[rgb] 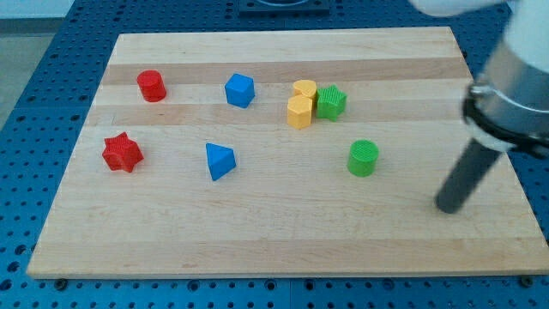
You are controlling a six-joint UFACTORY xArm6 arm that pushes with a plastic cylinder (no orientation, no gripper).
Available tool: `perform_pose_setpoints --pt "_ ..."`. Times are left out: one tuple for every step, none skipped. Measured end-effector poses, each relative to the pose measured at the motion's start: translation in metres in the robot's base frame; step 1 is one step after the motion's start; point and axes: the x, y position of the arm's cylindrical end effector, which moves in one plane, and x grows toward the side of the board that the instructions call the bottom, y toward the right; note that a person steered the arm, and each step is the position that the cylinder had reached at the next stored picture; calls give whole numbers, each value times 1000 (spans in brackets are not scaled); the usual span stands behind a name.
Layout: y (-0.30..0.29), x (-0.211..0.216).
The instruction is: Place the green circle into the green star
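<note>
Bright, even overhead light on the pale wooden tabletop [283, 232]. Blocks cast only small, soft shadows. The arm [515, 77] at the view's right looks blurred.

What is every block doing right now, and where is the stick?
Green circle: upright, alone, untouched.
Green star: touching the yellow blocks.
Yellow blocks: two, pressed together.
Blue cube: alone.
Blue triangle: alone.
Red circle: upright, alone.
Red star: alone.
My tip: right of the green circle, apart.
</note>
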Motion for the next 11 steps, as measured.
perform_pose_setpoints --pt "-60 -34" --pt "-87 -55" --pt "-80 -54" --pt "-93 -75" --pt "-104 -101" --pt "-92 -98" --pt "-89 -92" --pt "-101 -89" --pt "-129 -89" --pt "-132 -95" --pt "-130 -94"
